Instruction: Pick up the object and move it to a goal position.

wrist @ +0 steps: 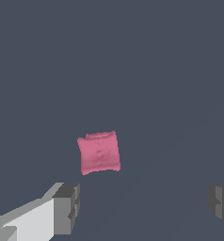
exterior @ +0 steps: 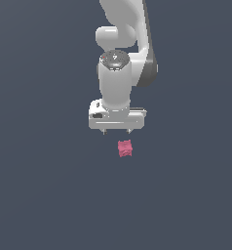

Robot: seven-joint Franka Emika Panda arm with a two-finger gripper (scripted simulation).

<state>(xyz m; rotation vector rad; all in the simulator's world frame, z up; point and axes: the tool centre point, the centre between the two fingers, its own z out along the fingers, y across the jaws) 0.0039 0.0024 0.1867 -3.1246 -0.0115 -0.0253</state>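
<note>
Near the middle of the dark table (exterior: 40, 195), well away from every edge and corner that the pictures show, lies the object (exterior: 125, 148), a small pink-red block with a bumpy face, resting free on the surface. Above it hangs the pincer (exterior: 116, 131), spread wide and holding nothing; in the wrist view the two grey fingertips (wrist: 67, 207) stand far apart, and the object (wrist: 99, 152) sits ahead of the gap between them, nearer one finger, touched by neither. By my judgement the task is at its start: the arm is roughly over the block, but aligning, descending, closing, lifting and carrying all remain. No goal marker shows in either view, so where the block must end cannot be told.
</note>
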